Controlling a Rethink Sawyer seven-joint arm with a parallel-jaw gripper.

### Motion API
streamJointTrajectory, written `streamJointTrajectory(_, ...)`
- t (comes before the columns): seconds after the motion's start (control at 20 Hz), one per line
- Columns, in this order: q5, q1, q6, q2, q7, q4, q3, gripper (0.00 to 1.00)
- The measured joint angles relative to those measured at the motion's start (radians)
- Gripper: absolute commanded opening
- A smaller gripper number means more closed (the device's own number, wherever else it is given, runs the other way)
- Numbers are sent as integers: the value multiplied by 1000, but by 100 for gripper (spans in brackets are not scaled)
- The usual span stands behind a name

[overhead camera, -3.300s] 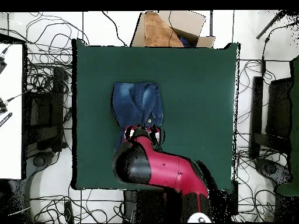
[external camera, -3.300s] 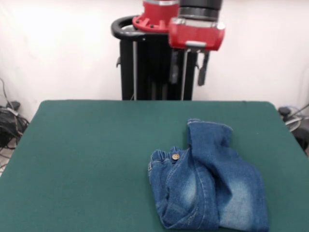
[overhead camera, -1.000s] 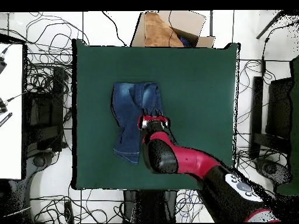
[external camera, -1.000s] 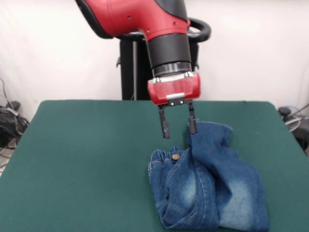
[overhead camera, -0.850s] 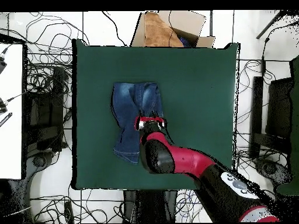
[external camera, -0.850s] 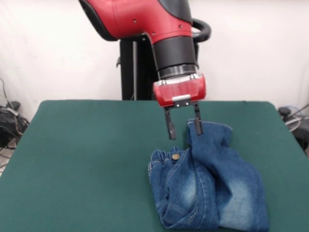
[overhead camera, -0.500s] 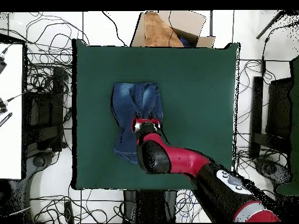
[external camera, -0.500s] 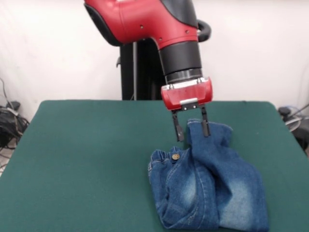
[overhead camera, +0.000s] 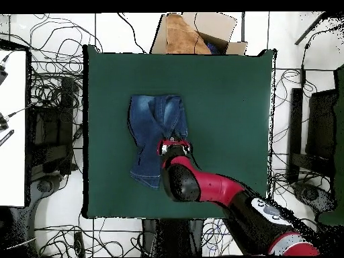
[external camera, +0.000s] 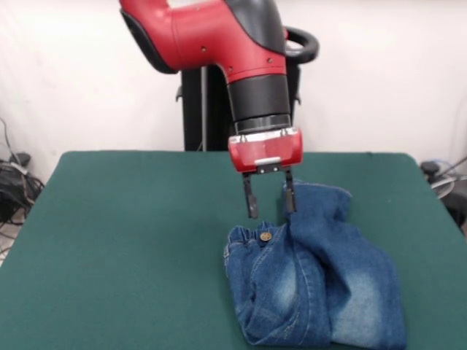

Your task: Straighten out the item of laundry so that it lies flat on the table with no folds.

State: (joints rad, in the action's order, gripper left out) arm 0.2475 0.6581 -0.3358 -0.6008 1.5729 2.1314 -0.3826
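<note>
The jeans [external camera: 314, 273] are judged soft and limp, best taken at the hem; the end effector [external camera: 270, 205] is held wide, empty.

My front camera looked across the table [external camera: 131, 240] toward the arm; my overhead one looked straight down. Both took in the table and jeans [external camera: 314, 277].

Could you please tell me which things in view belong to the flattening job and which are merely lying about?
Part of the job:
- jeans, folded over on themselves
- table, green-topped
- gripper, open, above the jeans' far edge

Just lying about:
- cardboard box beyond the table edge
- cables on the floor
</note>
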Motion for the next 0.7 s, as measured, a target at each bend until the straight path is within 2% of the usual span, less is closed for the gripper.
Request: streamJointTrajectory(0.7, 66, 5, 0, 23, 0, -41, 30, 100)
